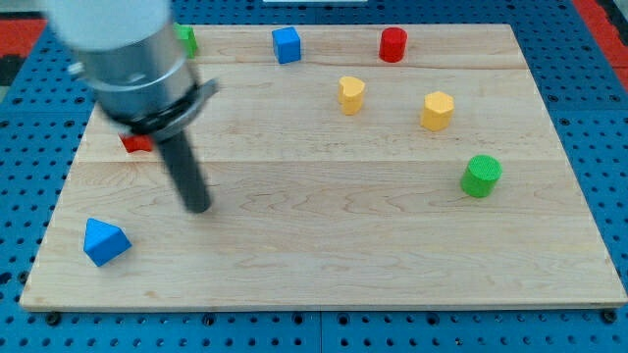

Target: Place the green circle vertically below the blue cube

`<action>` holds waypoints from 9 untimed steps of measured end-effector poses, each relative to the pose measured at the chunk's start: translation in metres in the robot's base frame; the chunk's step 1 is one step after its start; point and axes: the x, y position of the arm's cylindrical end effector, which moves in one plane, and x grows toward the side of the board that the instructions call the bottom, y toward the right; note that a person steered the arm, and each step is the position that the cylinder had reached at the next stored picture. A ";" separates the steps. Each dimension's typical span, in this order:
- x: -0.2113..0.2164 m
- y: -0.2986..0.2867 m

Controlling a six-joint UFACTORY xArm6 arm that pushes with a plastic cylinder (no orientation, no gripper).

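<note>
The green circle (481, 176) is a short green cylinder at the view's right, a little below mid-height. The blue cube (287, 45) sits near the view's top, left of centre. My tip (199, 207) rests on the board at the view's left, far left of the green circle and well below and left of the blue cube. It touches no block.
A blue triangular block (105, 241) lies at the lower left. A red block (136, 143) and a green block (186, 39) are partly hidden behind the arm. A red cylinder (392, 45) sits at the top. Two yellow blocks (351, 95) (438, 111) lie right of centre on the wooden board (324, 255).
</note>
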 end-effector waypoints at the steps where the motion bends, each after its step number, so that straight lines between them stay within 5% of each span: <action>1: -0.030 0.010; 6: -0.071 0.010; 9: 0.065 0.077</action>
